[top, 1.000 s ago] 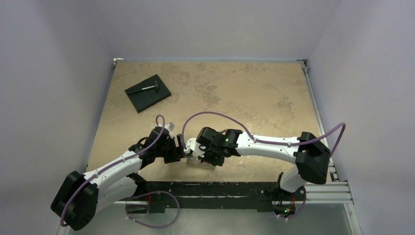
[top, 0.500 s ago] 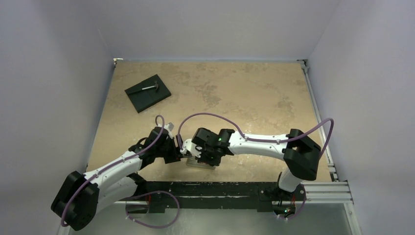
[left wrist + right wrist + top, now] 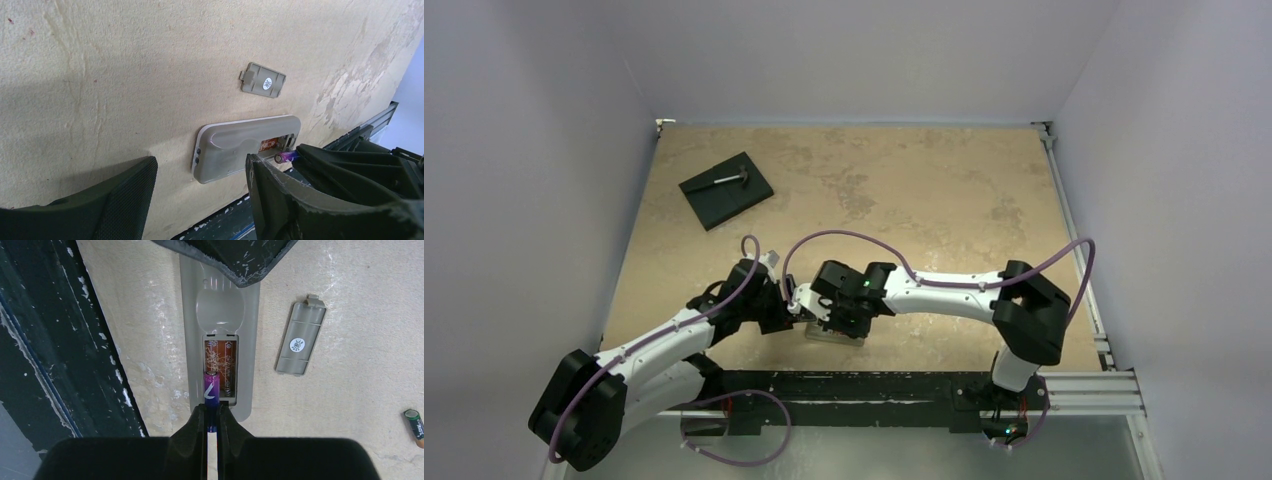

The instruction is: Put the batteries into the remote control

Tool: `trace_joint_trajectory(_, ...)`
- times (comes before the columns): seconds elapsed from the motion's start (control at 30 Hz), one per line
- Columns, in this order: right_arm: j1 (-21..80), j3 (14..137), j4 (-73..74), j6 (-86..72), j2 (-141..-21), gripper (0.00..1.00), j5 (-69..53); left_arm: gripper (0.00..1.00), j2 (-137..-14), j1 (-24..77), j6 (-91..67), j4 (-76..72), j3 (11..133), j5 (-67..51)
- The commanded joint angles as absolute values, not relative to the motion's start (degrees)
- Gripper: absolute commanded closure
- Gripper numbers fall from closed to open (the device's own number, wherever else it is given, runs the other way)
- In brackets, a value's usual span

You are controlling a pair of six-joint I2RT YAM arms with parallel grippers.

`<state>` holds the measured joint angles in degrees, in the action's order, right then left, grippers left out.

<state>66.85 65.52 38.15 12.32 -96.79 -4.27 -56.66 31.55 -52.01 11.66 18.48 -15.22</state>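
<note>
Beige table (image 3: 350, 300) holds one remote (image 3: 220, 310), one cover (image 3: 300, 335), two batteries (image 3: 414, 426): purple battery (image 3: 210, 390) pinched by right gripper (image 3: 212, 415), left gripper (image 3: 200, 167) spread.

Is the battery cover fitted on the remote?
No, the grey cover lies on the table beside the remote, whose battery recess is open.

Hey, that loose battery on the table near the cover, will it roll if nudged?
Probably: the loose battery is a smooth cylinder lying on its side, so a sideways nudge would likely roll it. The table looks flat, offering little to stop it. It seems rigid, like the purple battery pinched in the right gripper.
</note>
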Motion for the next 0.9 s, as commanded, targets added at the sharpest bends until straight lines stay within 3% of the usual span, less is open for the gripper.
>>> trace_joint_trajectory(0.0, 67.24, 67.97, 37.6, 13.62, -97.26, 0.89, -5.22, 0.35, -56.9, 31.19, -51.66, 12.32, 17.39, -14.68)
trace_joint_trajectory(0.87, 67.24, 69.02, 37.71, 13.8, -100.08, 0.8, -6.41, 0.35, -58.05, 30.87, -51.14, 11.61, 17.49, -14.84)
